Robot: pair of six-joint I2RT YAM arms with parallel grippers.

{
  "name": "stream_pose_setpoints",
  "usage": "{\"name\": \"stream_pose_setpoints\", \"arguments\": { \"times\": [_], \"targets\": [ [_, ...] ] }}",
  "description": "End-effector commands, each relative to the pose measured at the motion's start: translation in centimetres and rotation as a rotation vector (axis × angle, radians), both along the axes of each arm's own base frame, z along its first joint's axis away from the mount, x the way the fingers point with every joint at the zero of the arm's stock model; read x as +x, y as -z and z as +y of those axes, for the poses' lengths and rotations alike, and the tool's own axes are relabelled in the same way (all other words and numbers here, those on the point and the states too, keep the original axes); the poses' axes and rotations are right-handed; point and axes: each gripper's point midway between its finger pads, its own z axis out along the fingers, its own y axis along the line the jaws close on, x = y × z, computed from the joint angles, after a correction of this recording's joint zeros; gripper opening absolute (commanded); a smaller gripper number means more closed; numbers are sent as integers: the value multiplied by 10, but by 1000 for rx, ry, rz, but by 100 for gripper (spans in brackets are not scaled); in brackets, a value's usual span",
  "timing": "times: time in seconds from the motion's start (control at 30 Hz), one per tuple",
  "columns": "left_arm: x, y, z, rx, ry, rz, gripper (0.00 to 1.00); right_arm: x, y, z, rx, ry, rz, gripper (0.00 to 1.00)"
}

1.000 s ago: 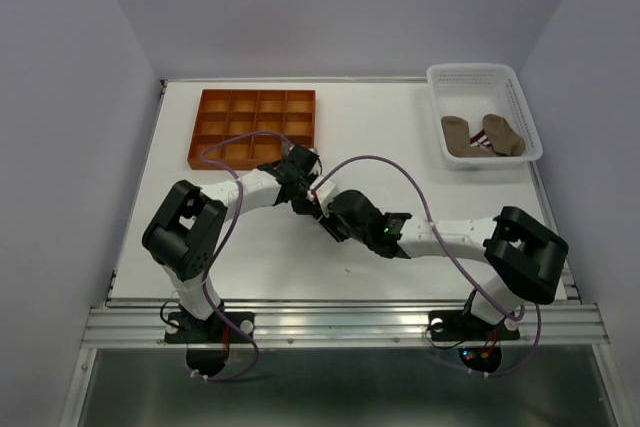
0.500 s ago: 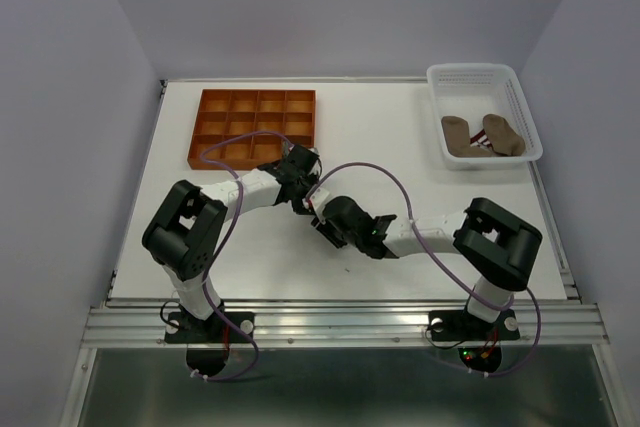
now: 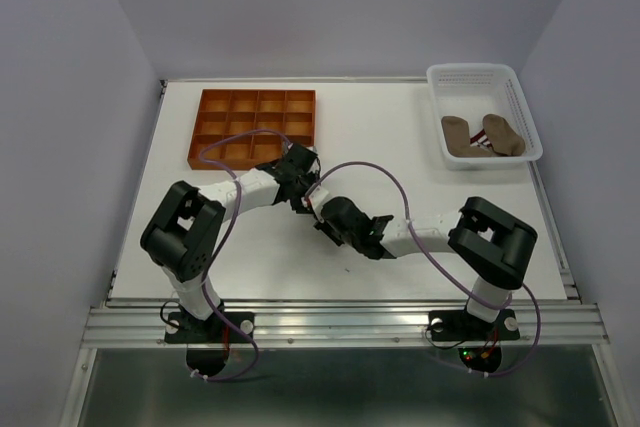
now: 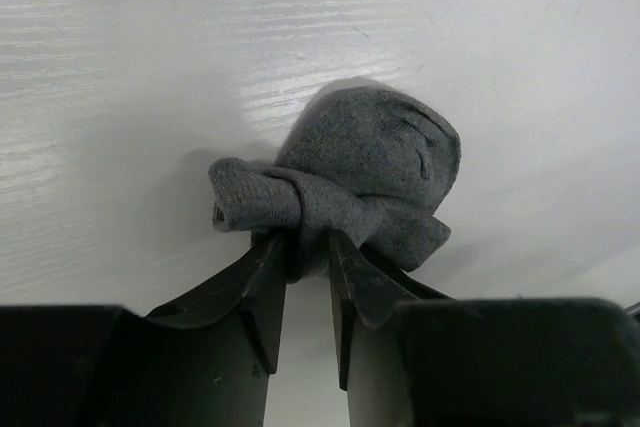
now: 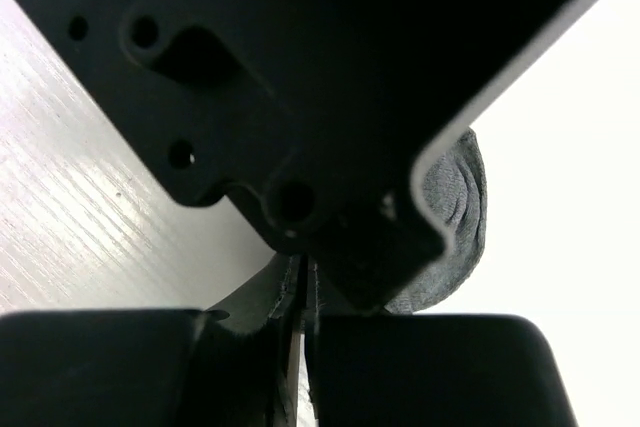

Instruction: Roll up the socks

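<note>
- Both arms meet mid-table (image 3: 400,162). From the top camera I see the wrists crossed over one spot and can't see the sock under them.
- The grey sock (image 4: 372,167) shows on the left wrist cam: bundled into a rounded lump, lying on the white surface, with a rolled cuff end sticking out to one side.
- Left gripper (image 4: 307,247): jaws narrow, with a slim gap between them. The tips sit at the near edge of the lump, touching fabric on both sides of a fold. I can't tell whether they are pinching it or only resting against it.
- Right gripper (image 5: 303,277): jaws pressed together, only a hairline slit between the fingers. I can't tell if any fabric is caught in there.
- The right wrist cam is mostly blocked by a black housing (image 5: 300,67) right in front of the lens. A sliver of grey sock shows just past its edge.
- The tan socks (image 3: 463,137) lie in the white basket (image 3: 470,69) at the far right corner, one with a bit of red showing, well apart from both grippers.
- The orange compartment tray (image 3: 255,95) sits far left, just beyond the left arm's wrist.
</note>
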Motion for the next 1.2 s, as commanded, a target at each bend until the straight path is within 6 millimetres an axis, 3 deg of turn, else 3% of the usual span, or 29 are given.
{"name": "stream_pose_setpoints", "arguments": {
  "times": [0.0, 0.13, 0.23, 0.6, 0.73, 0.77, 1.17],
  "targets": [
    [13, -48, -13, -83, 17, -116, 36, -1, 7, 0, -8, 35, 21, 1],
    [15, -59, -8, -77, -2, -138, 40, -10, -9, 16, 117, 23, 92, 1],
    [15, -63, -3, -76, -23, -145, 40, -6, -16, 15, 193, 46, 158, 1],
    [17, -73, 14, -63, -67, -171, 41, -20, -10, 22, 387, -12, 510, 1],
    [16, -78, 17, -67, -70, -181, 41, -14, -15, 22, 452, -4, 588, 1],
    [16, -78, 17, -66, -70, -182, 41, -20, -16, 25, 464, -30, 619, 1],
    [1, -66, 25, -58, -56, -153, 44, -11, -37, 18, 696, -31, 804, 1]
  ]
}}
